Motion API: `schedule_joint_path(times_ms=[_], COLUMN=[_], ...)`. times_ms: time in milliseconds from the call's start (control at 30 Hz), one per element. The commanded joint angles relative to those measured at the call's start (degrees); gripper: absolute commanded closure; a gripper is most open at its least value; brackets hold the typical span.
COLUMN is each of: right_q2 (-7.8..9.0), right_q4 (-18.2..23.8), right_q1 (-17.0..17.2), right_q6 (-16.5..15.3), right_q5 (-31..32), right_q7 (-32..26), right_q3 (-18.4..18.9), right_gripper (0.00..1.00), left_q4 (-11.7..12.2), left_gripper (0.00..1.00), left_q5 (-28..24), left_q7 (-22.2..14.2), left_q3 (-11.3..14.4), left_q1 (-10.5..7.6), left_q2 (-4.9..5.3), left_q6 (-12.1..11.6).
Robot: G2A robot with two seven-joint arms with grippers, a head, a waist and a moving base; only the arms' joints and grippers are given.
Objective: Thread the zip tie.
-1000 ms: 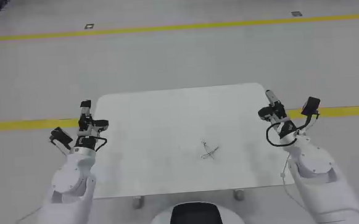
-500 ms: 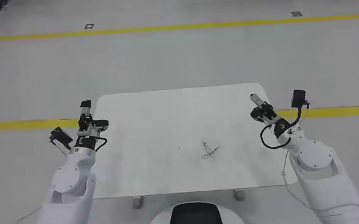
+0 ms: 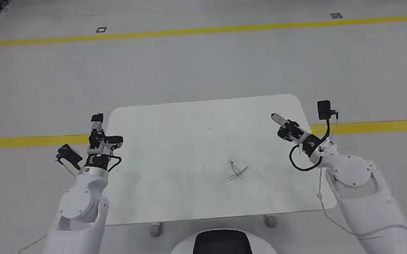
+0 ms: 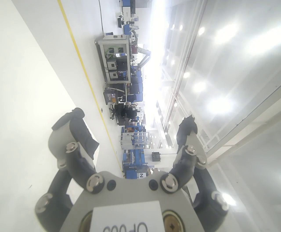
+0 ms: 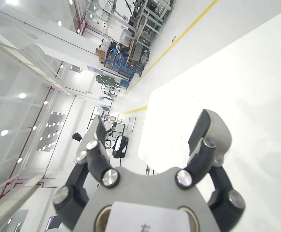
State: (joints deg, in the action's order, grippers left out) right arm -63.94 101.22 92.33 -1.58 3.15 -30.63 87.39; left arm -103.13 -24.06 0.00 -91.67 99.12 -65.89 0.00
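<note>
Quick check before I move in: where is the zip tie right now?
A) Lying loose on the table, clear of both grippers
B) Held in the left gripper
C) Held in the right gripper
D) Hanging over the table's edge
A: the zip tie lies on the table, away from its edges, and the left gripper and right gripper are both open, empty and well apart from it.

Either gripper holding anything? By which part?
Nothing is held. The left gripper and right gripper are both open and empty; the zip tie lies on the table, apart from both.
</note>
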Motion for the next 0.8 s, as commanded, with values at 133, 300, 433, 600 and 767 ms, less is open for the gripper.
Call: schedule_joint_path(times_ms=[133, 300, 433, 600, 767], right_q2=[0.31, 0.54, 0.58, 0.61, 0.61], right_q4=[0.1, -1.53, -3.19, -5.27, -5.27], right_q1=[-2.05, -6.63, -10.02, -11.55, -11.55], right_q6=[-0.42, 0.06, 0.29, -1.27, -1.27], right_q5=[5.27, 11.23, 17.35, 17.79, 17.79], right_q7=[-3.82, -9.6, -13.44, -17.06, -17.06], right_q3=[-1.67, -5.26, -9.36, -11.47, -11.47], right_gripper=[0.0, 0.0, 0.0, 0.0, 0.0], left_q4=[0.0, 0.0, 0.0, 0.0, 0.0], left_gripper=[0.0, 0.0, 0.0, 0.0, 0.0], left_q5=[0.0, 0.0, 0.0, 0.0, 0.0], left_q7=[0.0, 0.0, 0.0, 0.0, 0.0], left_q3=[0.0, 0.0, 0.0, 0.0, 0.0], left_q1=[0.0, 0.0, 0.0, 0.0, 0.0], left_q2=[0.0, 0.0, 0.0, 0.0, 0.0], left_q6=[0.0, 0.0, 0.0, 0.0, 0.0])
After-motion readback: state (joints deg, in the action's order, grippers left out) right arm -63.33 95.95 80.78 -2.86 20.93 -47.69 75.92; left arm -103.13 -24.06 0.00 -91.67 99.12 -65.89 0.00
